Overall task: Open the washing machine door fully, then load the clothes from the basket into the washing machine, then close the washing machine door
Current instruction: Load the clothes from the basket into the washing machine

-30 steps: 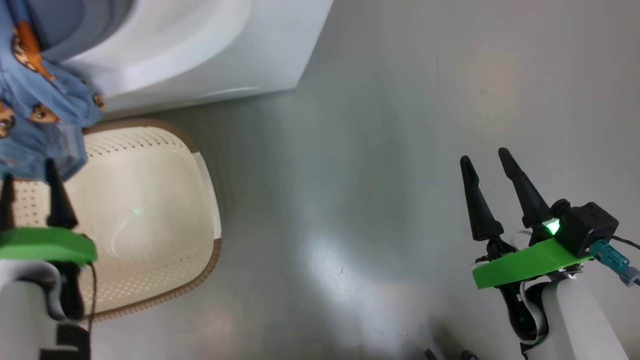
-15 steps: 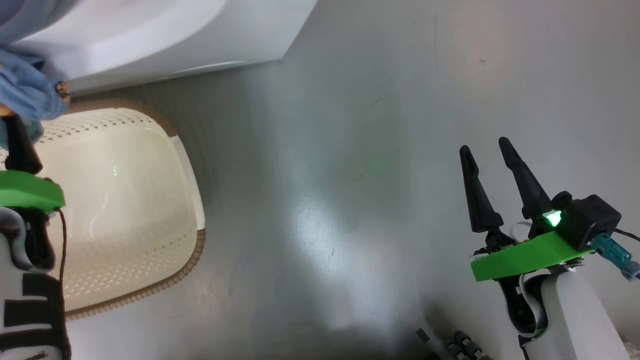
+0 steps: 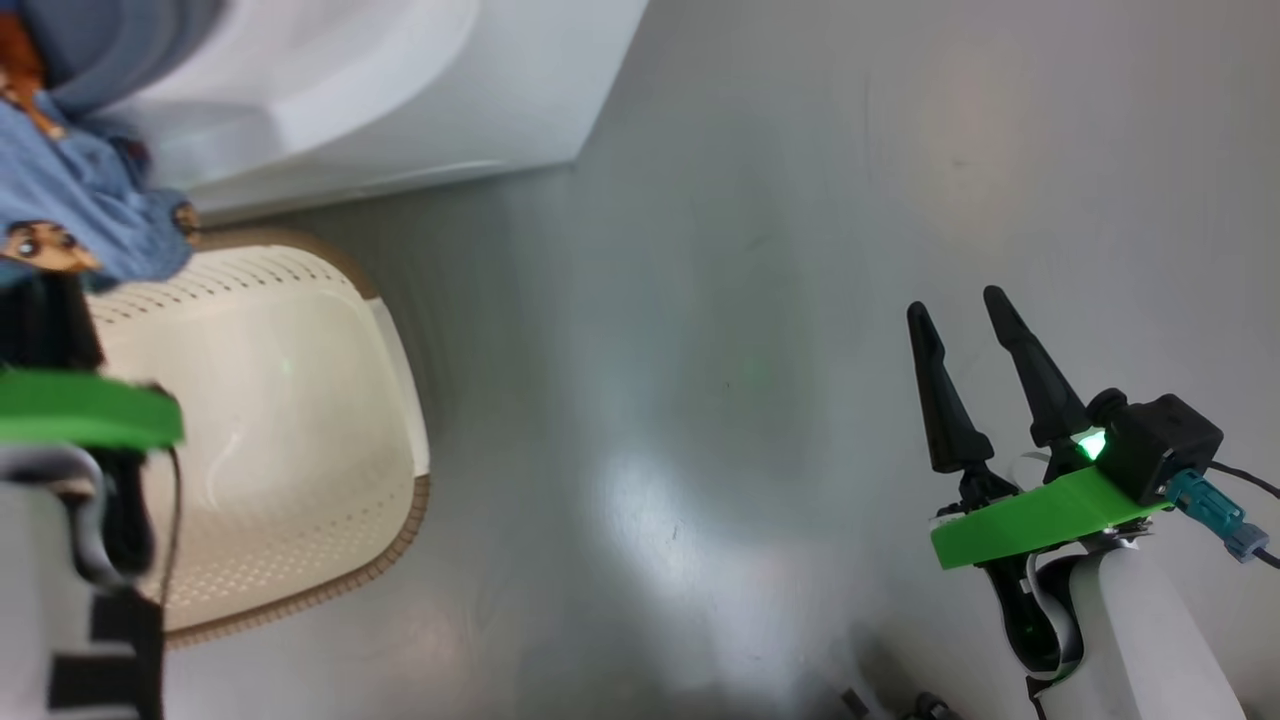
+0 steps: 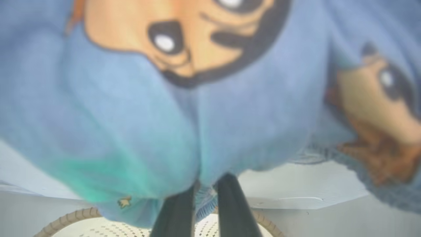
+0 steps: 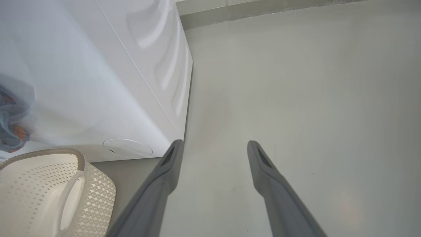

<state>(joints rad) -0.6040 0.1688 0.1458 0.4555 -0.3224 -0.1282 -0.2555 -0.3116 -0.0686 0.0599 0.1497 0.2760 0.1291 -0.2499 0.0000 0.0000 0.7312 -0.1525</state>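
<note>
While left hand (image 4: 208, 187) pinches blue garment (image 4: 131, 115) over basket (image 3: 300, 480) edge, right hand (image 3: 954, 300) apart (grey floor (image 3: 750, 300) around)

a smooth, pale grey floor (image 3: 800, 200) spreads out, glossy enough to carry soft whitish patches of reflected light (image 3: 650, 500). a few tiny dark scuffs (image 5: 233, 189) mark it. at its far edge runs a low, greenish-grey wall base (image 5: 263, 8).

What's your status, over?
Left gripper shut on blue garment, held above basket by washer. Right gripper open, idle over floor. Nothing seen in the way.
</note>
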